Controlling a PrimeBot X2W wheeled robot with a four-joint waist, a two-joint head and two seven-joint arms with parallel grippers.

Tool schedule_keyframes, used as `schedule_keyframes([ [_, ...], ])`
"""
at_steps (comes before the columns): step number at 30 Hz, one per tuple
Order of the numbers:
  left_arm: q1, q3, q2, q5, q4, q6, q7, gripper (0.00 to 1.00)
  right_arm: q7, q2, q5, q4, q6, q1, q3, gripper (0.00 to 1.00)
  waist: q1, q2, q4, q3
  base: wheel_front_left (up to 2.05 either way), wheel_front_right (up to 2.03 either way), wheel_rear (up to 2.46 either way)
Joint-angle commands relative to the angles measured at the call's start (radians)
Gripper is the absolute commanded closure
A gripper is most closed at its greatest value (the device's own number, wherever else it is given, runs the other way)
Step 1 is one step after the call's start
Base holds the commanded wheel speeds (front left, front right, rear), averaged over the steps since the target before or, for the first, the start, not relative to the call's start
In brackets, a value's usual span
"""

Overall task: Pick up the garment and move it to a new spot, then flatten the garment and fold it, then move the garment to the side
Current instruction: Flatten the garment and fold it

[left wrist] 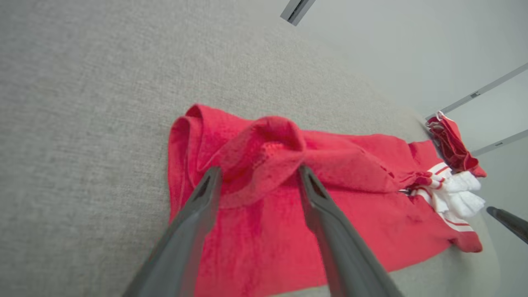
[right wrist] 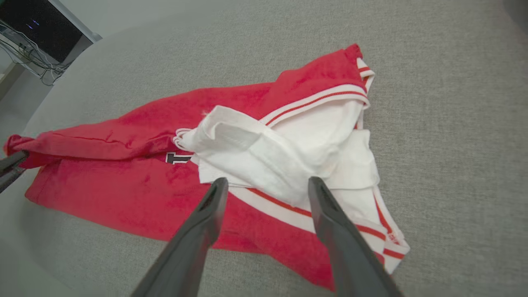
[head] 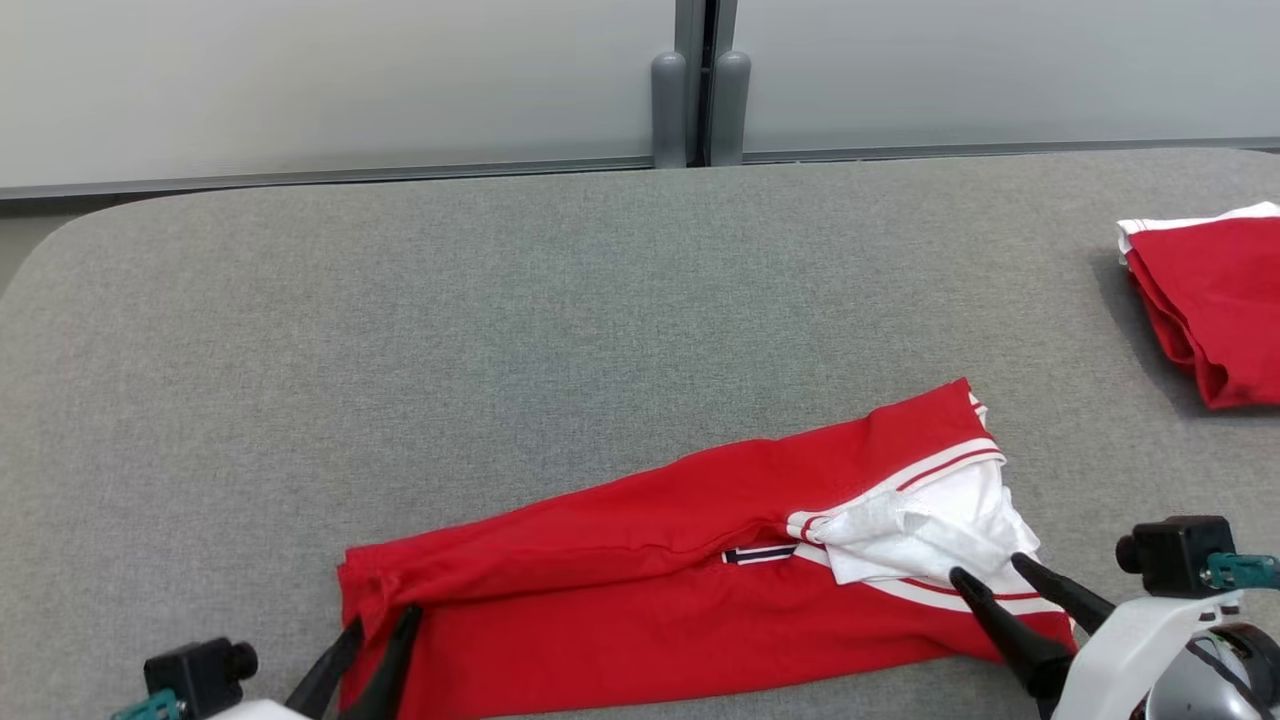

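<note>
While both arms hover at its near edge, the grey table (head: 500, 300) carries everything, and along that near edge lies the garment (head: 620, 560): red, doubled lengthways into a long strip. Its long axis runs left to right across the table, slightly skewed. The plain hem end points to the table's left and sits closest to the edge, while the white-striped waist end points right and angles a little toward the table's far side. A second folded red piece (head: 1215, 300) waits well apart at the table's right edge. Now the left gripper (head: 383, 620) is at the hem end, jaws spread, straddling a raised hump of red cloth without seeming to pinch it. The right gripper (head: 987, 568) is at the waist end, jaws spread too, tips just over the bunched white lining (head: 930, 530) spilling out of the waistband. A small dark label (head: 757, 554) peeks out at the strip's middle. My worry is that the hump and the loose lining haven't been smoothed, so any fold laid over them would likely come out lumpy and crooked. If the jaws close here they might catch only the top layer and drag the strip open. With the strip this close to the near edge, a careless pull could slide it off.
</note>
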Motion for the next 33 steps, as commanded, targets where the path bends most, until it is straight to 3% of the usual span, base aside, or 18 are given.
schedule_keyframes([
  [1,0.023,0.0,0.013,0.003,0.013,0.009,0.001,0.0,0.005,-0.004,-0.003,-0.004,0.0,0.012,-0.017,0.0,0.0,-0.0001,-0.005,-0.006,0.0,0.0,0.0],
  [4,0.066,0.015,0.034,0.044,0.042,0.067,-0.045,0.0,0.023,-0.002,0.01,-0.036,0.0,0.018,-0.055,0.0,0.0,-0.0001,-0.012,-0.016,0.0,0.0,0.0],
  [8,0.117,0.109,0.005,0.09,0.016,0.149,-0.159,0.0,0.066,0.017,-0.033,-0.063,0.0,-0.035,-0.138,0.0,0.0,-0.0001,-0.013,-0.008,0.0,0.0,0.0],
  [12,0.114,0.209,-0.064,0.204,-0.046,0.172,-0.176,0.0,0.157,0.038,-0.122,-0.001,0.0,-0.115,-0.157,0.0,0.0,-0.0001,0.018,0.009,0.0,0.0,0.0],
  [21,0.112,0.296,-0.262,0.445,-0.06,0.081,-0.177,0.0,0.198,0.096,-0.284,0.249,0.0,-0.192,-0.174,0.0,0.0,-0.0001,0.093,0.034,0.0,0.0,0.0],
  [26,0.111,0.315,-0.312,0.518,-0.03,0.024,-0.177,0.0,0.186,0.13,-0.284,0.367,0.0,-0.21,-0.174,0.0,0.0,-0.0001,0.104,0.035,0.0,0.0,0.0],
  [27,0.109,0.324,-0.319,0.53,-0.027,0.015,-0.177,0.0,0.182,0.136,-0.264,0.384,0.0,-0.214,-0.171,0.07,0.0,-0.0001,0.104,0.032,0.0,0.0,0.0],
  [28,0.111,0.334,-0.327,0.537,-0.022,0.008,-0.177,0.0,0.175,0.133,-0.237,0.388,0.0,-0.219,-0.16,1.0,0.0,-0.0001,0.104,0.027,0.0,0.0,0.0],
  [31,0.121,0.354,-0.337,0.55,-0.013,-0.006,-0.177,0.0,0.158,0.12,-0.171,0.391,0.0,-0.233,-0.154,1.0,0.0,-0.0001,0.098,0.011,0.0,0.0,0.0],
  [33,0.132,0.369,-0.346,0.56,-0.001,-0.018,-0.177,0.0,0.158,0.073,-0.123,0.392,0.0,-0.239,-0.168,1.0,0.0,-0.0001,0.09,-0.007,0.0,0.0,0.0],
])
